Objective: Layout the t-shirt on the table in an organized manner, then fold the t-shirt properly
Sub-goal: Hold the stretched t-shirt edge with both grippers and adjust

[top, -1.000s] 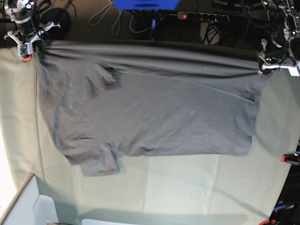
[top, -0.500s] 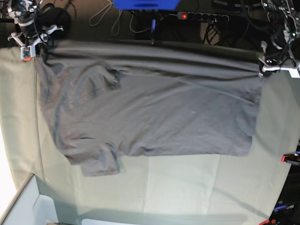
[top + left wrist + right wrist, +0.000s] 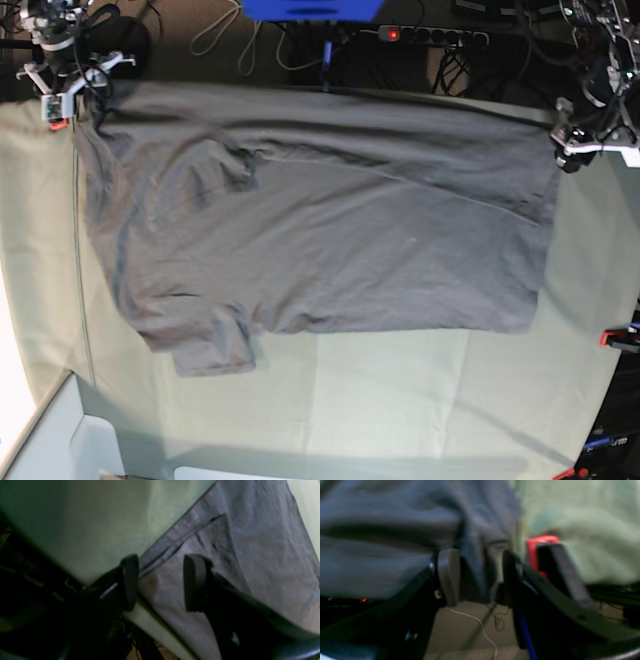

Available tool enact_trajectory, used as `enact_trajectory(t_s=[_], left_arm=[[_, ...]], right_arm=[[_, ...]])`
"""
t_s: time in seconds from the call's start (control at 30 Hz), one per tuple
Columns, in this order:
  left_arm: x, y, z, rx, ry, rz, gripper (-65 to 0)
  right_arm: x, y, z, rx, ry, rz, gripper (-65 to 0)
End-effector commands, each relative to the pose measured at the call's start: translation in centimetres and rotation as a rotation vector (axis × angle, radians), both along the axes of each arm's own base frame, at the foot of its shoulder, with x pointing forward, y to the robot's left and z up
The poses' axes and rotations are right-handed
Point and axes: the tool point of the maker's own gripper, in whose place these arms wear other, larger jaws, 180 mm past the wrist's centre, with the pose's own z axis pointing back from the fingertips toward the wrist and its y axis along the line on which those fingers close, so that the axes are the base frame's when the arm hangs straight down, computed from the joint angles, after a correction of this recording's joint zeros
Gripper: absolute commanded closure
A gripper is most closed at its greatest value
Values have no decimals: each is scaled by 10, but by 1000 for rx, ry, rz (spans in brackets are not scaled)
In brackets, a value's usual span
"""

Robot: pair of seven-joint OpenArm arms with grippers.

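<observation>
Dim blurred wrist views, left-edge glare, curved edges

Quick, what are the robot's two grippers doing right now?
Left gripper: open, over the t-shirt edge.
Right gripper: open, t-shirt fabric between its jaws, not pinched.

I'm working a robotics lab bench: beyond the far edge of the cloth-covered table (image 3: 400, 400) lie a power strip (image 3: 432, 36) with a lit red switch, tangled cables (image 3: 225, 40), and red clips (image 3: 608, 339) at its edge.
</observation>
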Motion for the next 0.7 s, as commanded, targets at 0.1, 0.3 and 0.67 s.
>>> enact_trajectory(t_s=[0.1, 0.3, 0.67], left_arm=[[21, 16, 25, 41, -82, 17, -285], [31, 40, 44, 38, -137, 91, -369], [25, 50, 47, -70, -145, 186, -423]], right_arm=[[24, -24, 31, -61, -119, -42, -282], [57, -47, 55, -107, -206, -67, -283], [36, -52, 49, -123, -151, -50, -281]])
